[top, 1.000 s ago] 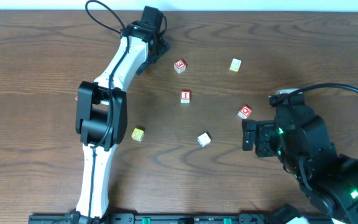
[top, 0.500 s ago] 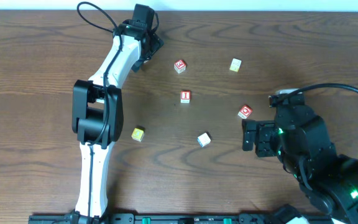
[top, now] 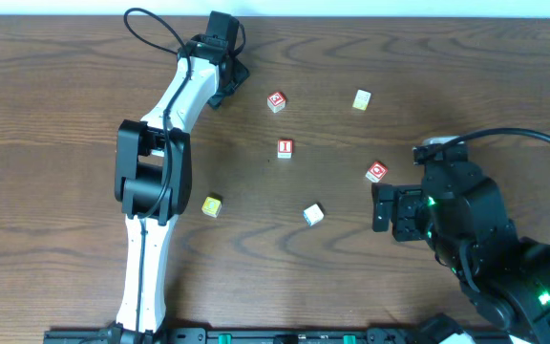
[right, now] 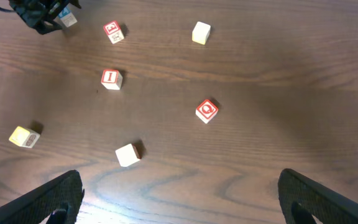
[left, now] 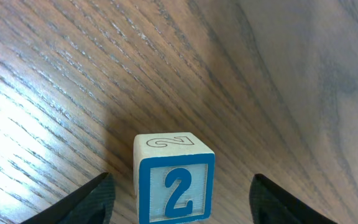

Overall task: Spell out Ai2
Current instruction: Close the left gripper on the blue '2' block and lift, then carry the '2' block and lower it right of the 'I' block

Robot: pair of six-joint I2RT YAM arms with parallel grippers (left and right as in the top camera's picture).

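A wooden block with a blue 2 (left: 174,177) stands upright on the table between the fingers of my left gripper (left: 180,198). The fingers are open, with a gap on each side of the block. In the overhead view my left gripper (top: 229,81) is at the far side of the table and covers that block. The block shows in the right wrist view (right: 69,19). A red I block (top: 285,148) lies mid-table. My right gripper (right: 179,199) is wide open and empty, right of a white block (top: 313,214).
Loose blocks lie around: a red one (top: 276,100), a cream one (top: 362,99), a red one (top: 377,172) and a yellow one (top: 212,205). The left arm stretches from the front edge to the back. The right arm fills the front right corner.
My left gripper has shifted a little to the left along the far side of the table. The right arm and the loose blocks have not moved.
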